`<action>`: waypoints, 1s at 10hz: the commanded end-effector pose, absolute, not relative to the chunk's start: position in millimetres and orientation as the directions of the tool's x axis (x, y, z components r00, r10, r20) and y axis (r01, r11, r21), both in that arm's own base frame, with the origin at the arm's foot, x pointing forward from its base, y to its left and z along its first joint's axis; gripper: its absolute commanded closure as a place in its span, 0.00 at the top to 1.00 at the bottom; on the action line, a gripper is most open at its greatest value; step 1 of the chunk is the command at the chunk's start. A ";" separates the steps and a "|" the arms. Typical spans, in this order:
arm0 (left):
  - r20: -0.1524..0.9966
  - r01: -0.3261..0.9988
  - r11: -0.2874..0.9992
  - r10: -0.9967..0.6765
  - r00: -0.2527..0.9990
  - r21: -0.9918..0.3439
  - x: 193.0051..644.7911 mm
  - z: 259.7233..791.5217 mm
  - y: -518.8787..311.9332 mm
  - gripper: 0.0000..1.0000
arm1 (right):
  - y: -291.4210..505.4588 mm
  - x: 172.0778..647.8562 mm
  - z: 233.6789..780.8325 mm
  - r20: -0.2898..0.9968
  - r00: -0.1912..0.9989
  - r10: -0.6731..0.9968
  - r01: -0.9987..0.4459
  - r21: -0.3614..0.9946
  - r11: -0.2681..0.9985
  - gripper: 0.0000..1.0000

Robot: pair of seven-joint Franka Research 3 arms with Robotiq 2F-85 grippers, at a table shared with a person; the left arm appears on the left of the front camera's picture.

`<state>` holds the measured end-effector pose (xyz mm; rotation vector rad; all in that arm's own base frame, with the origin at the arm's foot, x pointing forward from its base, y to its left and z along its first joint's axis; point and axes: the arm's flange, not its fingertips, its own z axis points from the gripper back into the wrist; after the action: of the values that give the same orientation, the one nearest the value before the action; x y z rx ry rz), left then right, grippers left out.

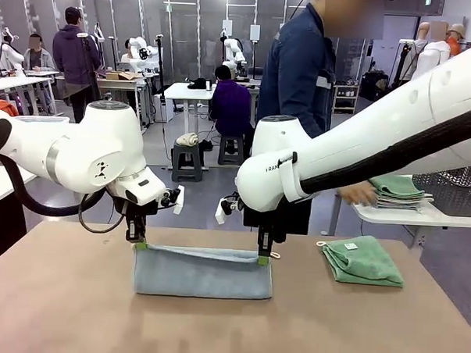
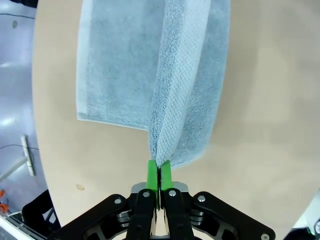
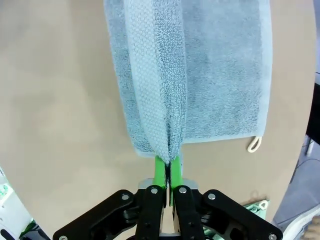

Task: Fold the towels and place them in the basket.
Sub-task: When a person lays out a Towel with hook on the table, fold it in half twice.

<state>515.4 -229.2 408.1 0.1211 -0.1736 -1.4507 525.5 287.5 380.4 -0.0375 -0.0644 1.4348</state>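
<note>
Here, on the left, the left jaws are shut tight on the top left corner of the blue-grey towel (image 1: 202, 271). The towel sits in the middle of the brown bench (image 1: 58, 309), doubled over, with its bottom on the bench. Both top corners are pinched, I think to carry the top layer's edge over, pulled straight for a neat fold. The right jaws are shut tight on the top right corner. Further right, the green towel (image 1: 362, 260) lies folded on the bench, apart. Far right, a person's hand (image 1: 357, 195) rests on a towel pile (image 1: 403, 193) beside the dark wire basket (image 1: 458, 190).
</note>
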 end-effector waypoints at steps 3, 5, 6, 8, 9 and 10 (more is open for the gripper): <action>0.038 0.983 0.092 -0.995 0.087 0.161 556.9 396.0 -223.4 0.03 | 286.9 568.8 368.3 0.034 0.100 0.994 -0.994 -0.045 0.102 0.05; 0.029 0.982 0.102 -0.995 0.099 0.157 575.9 385.5 -224.0 0.03 | 284.5 585.1 359.8 0.030 0.120 0.992 -0.992 -0.041 0.122 0.05; 0.025 0.983 0.100 -0.995 0.097 0.152 583.3 381.9 -224.6 0.03 | 283.8 590.9 356.4 0.043 0.132 0.990 -0.990 -0.039 0.133 0.05; 0.022 0.984 0.095 -0.995 0.093 0.149 600.9 374.5 -225.1 0.03 | 283.3 604.8 350.3 0.035 0.155 0.987 -0.986 -0.055 0.157 0.05; 0.025 0.985 0.092 -0.996 0.089 0.146 608.3 373.2 -226.3 0.03 | 282.5 610.5 349.2 0.034 0.174 0.984 -0.983 -0.056 0.176 0.05; 0.030 0.985 0.097 -0.995 0.094 0.139 613.6 372.8 -228.4 0.03 | 280.7 613.6 349.0 0.028 0.192 0.981 -0.980 -0.054 0.193 0.05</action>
<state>602.5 -227.4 368.2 0.0922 -0.1525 -1.4527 607.1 281.5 347.9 -0.0015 -0.0824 1.4081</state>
